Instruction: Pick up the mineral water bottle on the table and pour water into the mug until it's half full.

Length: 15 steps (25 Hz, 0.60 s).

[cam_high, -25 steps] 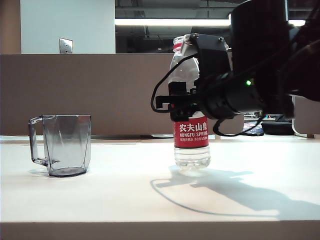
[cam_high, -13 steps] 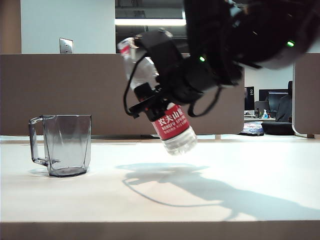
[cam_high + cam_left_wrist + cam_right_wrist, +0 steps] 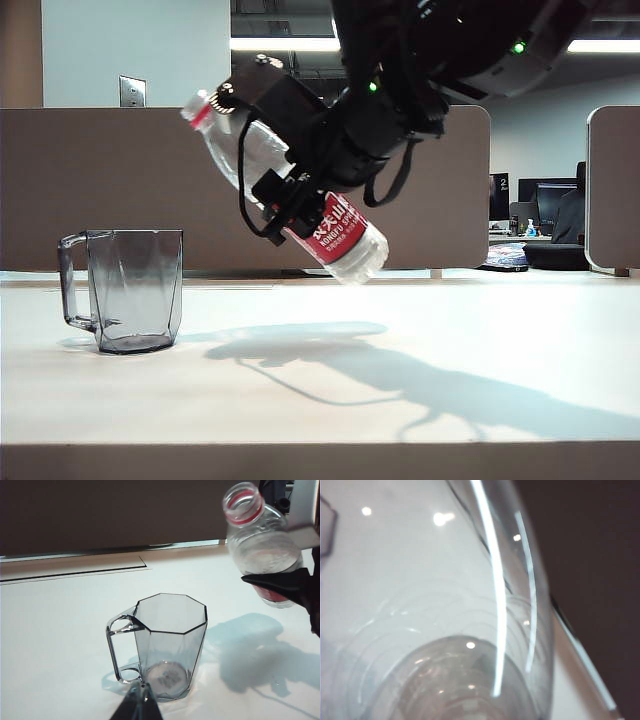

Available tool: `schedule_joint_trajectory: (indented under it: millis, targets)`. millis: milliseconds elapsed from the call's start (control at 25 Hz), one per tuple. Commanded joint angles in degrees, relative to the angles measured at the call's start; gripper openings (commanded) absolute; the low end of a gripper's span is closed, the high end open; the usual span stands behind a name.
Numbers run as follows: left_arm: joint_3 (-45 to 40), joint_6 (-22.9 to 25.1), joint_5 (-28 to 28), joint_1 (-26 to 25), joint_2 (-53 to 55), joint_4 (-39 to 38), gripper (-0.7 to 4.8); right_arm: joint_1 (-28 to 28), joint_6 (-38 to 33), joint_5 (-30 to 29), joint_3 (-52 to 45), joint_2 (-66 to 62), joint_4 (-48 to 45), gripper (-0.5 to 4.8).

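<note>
A: Off-white tabletop [image 3: 300, 400], grey partition behind. Right tool [image 3: 300, 185]?

B: Clamped on the mineral water bottle [image 3: 345, 240], tilted, uncapped mouth toward 10 o'clock. Left tool [image 3: 137, 705]: shut on nothing.

A: Mug [image 3: 135, 290]?

B: Empty, at 8 o'clock, well apart. Tilting further short of it would likely spill.

- The right arm [image 3: 470, 40] is matte black throughout, thick and rounded, with two small green indicator lights glowing on its housing.
- Its right gripper [image 3: 285, 190] is a black, blocky assembly with a silvery screw head at one corner.
- A thin black cable [image 3: 245, 195] loops out beside the gripper.
- The left gripper [image 3: 139, 707] shows only dark, narrow tips.
</note>
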<state>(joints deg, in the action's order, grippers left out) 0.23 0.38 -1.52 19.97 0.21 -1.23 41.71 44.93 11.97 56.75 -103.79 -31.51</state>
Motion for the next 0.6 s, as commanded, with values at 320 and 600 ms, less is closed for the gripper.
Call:
schedule_joint_trajectory:
  millis: [320, 600]
  targets:
    - [0.2, 0.0, 0.2, -0.1, -0.1, 0.4, -0.05, 1.6, 13.7, 1.8, 7.3, -4.7, 0.4, 2.6]
    - [0.2, 0.0, 0.3, -0.1, -0.1, 0.4, -0.06, 1.6, 22.2, 4.6, 9.9, -6.5, 0.4, 2.6]
